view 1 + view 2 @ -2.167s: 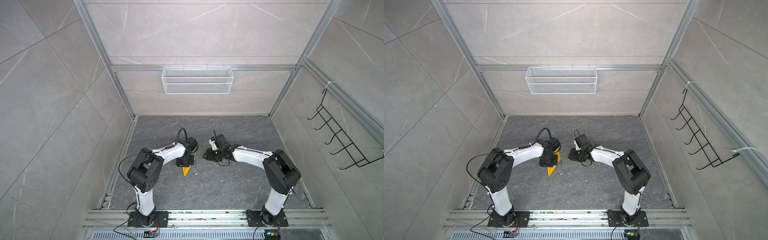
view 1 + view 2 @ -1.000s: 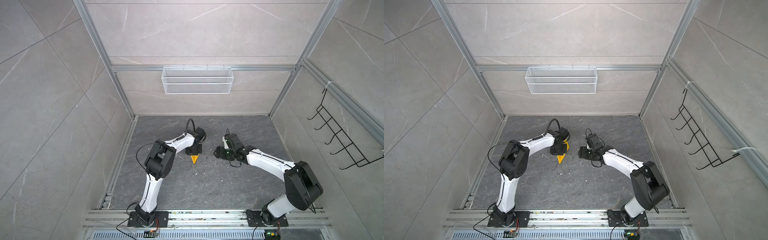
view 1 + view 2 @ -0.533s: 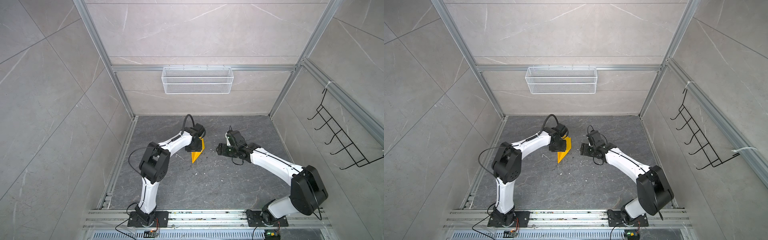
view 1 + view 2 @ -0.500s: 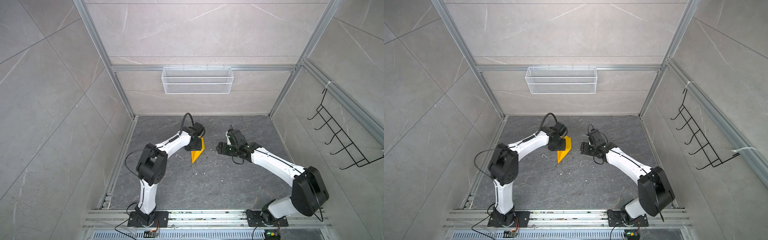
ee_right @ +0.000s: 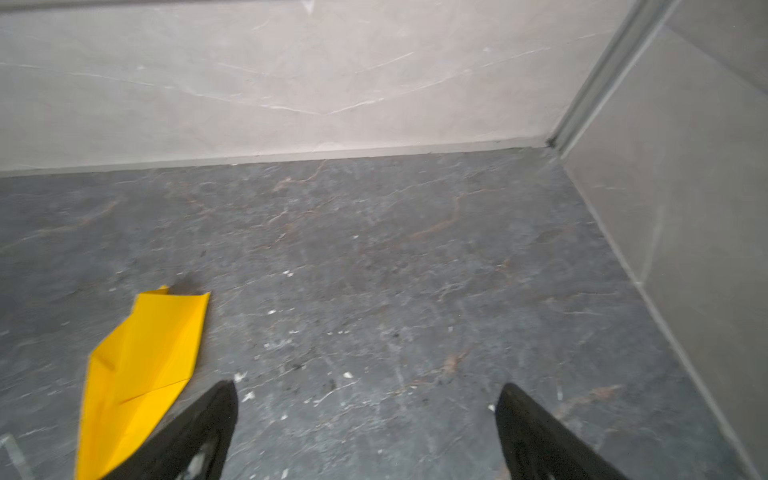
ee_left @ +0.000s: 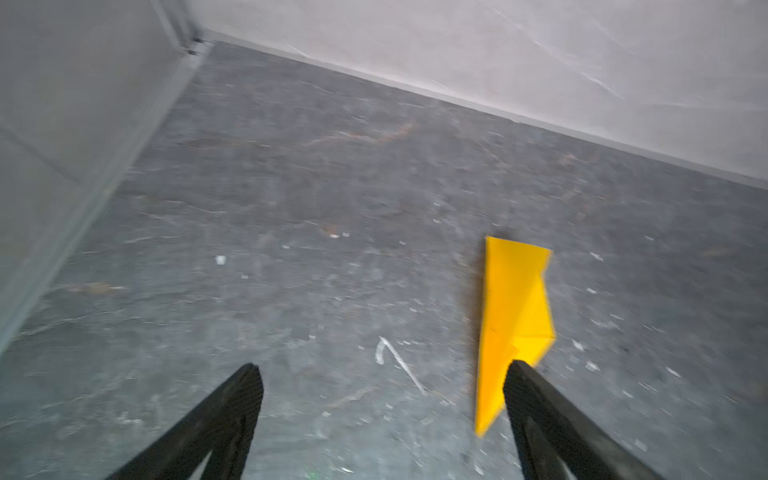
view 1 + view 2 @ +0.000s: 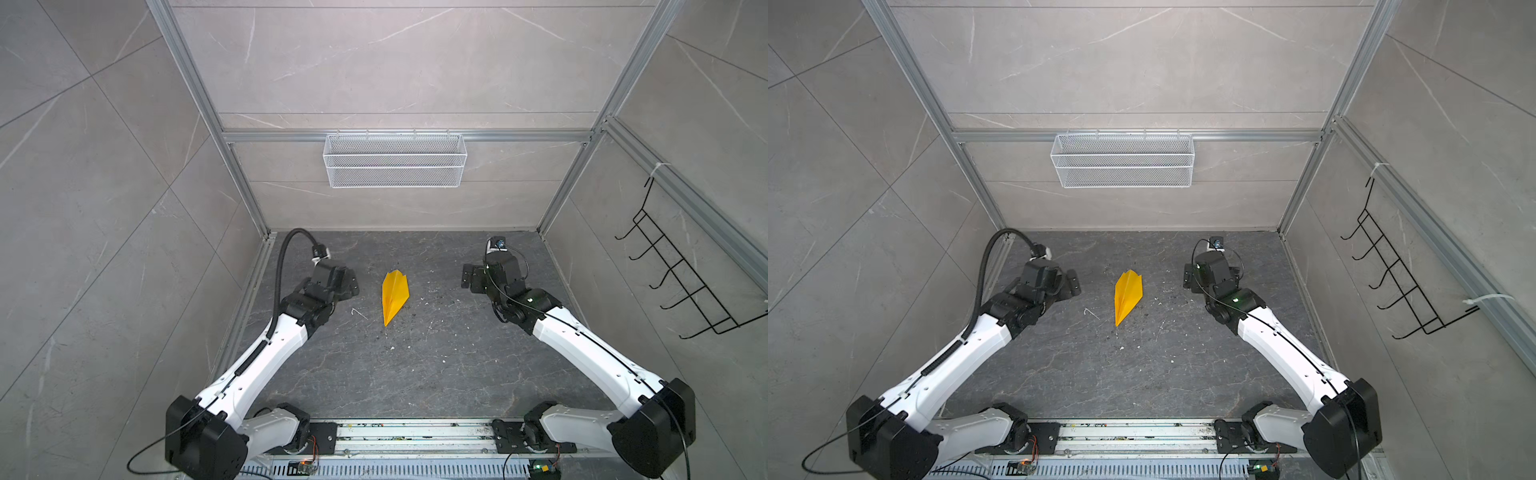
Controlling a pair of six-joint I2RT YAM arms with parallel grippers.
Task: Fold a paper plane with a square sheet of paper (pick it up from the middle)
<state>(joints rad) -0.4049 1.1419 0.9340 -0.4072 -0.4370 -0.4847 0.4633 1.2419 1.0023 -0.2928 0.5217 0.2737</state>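
The square sheet of paper is folded into a narrow yellow paper plane (image 7: 395, 296) (image 7: 1128, 297). It lies free on the dark floor between the arms, its pointed nose toward the front rail. My left gripper (image 7: 352, 284) (image 7: 1073, 282) hovers open to the plane's left, apart from it. In the left wrist view one dark finger (image 6: 540, 411) overlaps the paper plane (image 6: 513, 307), and nothing lies between the open left gripper (image 6: 381, 365). My right gripper (image 7: 467, 278) (image 7: 1187, 278) stands open to the plane's right. The right wrist view shows the paper plane (image 5: 141, 374) beside the empty right gripper (image 5: 366, 385).
A white wire basket (image 7: 395, 166) hangs on the back wall. A black hook rack (image 7: 681, 282) is fixed to the right wall. Small white scraps dot the floor, among them a bent strip (image 7: 359, 312) left of the plane. The arms' base rail (image 7: 415, 434) runs along the front.
My left gripper opened and let go of the paper plane, then drew back to the left. The right gripper opened wider and moved off to the right. The plane now rests on the floor.
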